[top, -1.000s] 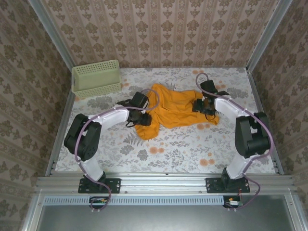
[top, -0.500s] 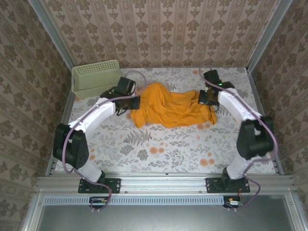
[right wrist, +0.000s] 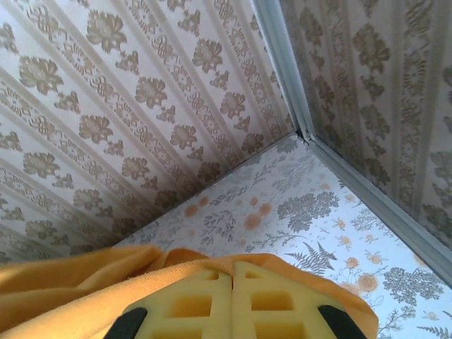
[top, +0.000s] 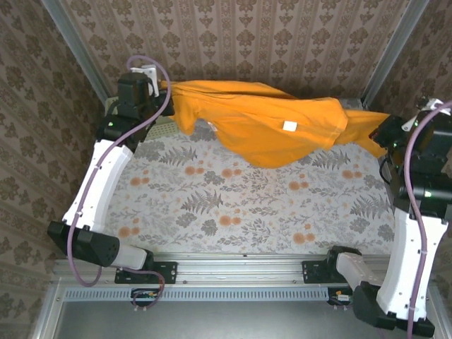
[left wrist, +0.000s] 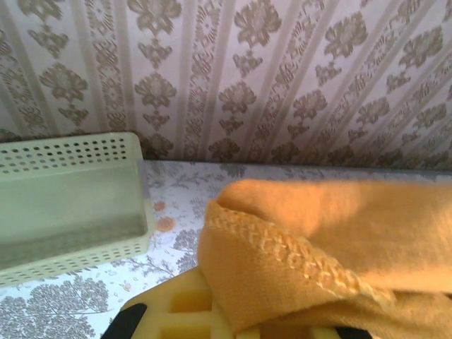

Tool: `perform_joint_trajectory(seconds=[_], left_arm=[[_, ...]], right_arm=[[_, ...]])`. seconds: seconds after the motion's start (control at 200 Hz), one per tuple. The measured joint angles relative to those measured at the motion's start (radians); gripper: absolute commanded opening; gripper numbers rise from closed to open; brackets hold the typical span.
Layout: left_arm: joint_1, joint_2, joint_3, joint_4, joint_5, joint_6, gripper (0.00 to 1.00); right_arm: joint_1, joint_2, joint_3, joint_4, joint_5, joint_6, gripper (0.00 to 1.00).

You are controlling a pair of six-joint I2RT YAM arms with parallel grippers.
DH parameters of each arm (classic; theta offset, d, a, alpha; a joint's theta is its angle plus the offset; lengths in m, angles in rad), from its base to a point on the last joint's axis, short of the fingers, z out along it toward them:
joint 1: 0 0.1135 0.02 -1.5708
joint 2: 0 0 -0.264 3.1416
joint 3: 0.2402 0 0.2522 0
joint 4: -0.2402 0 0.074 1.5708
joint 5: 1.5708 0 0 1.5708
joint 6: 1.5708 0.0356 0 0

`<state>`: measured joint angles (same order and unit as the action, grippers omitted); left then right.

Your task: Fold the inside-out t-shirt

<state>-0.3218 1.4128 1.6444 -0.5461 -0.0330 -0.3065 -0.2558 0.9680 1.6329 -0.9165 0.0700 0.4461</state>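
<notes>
Seen from above, the inside-out t-shirt (top: 268, 120) hangs stretched in the air over the far half of the bench (top: 233, 212). It sags in the middle, where a small white tag (top: 288, 126) shows. The left arm (top: 99, 176) holds up its far-left end, and the right arm (top: 417, 205) holds its right end, near the right wall.

The left jaws are clamped on the cloth. The left wrist view adds a stitched hem (left wrist: 282, 247) folded over a yellow pad (left wrist: 176, 307). It also shows the pale green basket (left wrist: 70, 198) against the far wall, just to the left; from above, the arm mostly hides it.

In the right wrist view the right jaws' yellow pads (right wrist: 187, 304) are pressed together, with orange cloth bunched behind and around them. From above, that end of the shirt runs straight into them, so they grip it.
</notes>
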Motion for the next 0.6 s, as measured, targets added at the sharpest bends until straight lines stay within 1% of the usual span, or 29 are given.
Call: perform_joint_trajectory(seconds=[0.14,0.24,0.33,0.385,0.48,0.535,0.6], left_arm=[[0.020,0.007,0.006,-0.001,0.060,-0.001,0.00],[0.020,0.033,0.006,-0.001,0.106,-0.008,0.00],[0.021,0.085,0.013,-0.002,0.150,-0.014,0.00],[0.020,0.146,0.041,-0.008,0.176,-0.016,0.00],[0.008,0.317,0.188,-0.048,0.213,-0.016,0.00],[-0.003,0.441,0.332,-0.081,0.227,-0.016,0.00],[-0.020,0.600,0.546,-0.127,0.239,-0.016,0.00]], right_arm=[[-0.009,-0.006,-0.013,-0.010,-0.055,0.006,0.00],[-0.009,0.004,-0.100,-0.002,-0.105,0.018,0.00],[-0.009,0.036,-0.178,-0.001,-0.133,0.031,0.00],[-0.009,0.073,-0.206,0.000,-0.145,0.039,0.00],[-0.010,0.132,-0.204,0.005,-0.155,0.057,0.00],[-0.010,0.166,-0.169,0.001,-0.155,0.064,0.00],[-0.010,0.208,-0.091,0.000,-0.152,0.073,0.00]])
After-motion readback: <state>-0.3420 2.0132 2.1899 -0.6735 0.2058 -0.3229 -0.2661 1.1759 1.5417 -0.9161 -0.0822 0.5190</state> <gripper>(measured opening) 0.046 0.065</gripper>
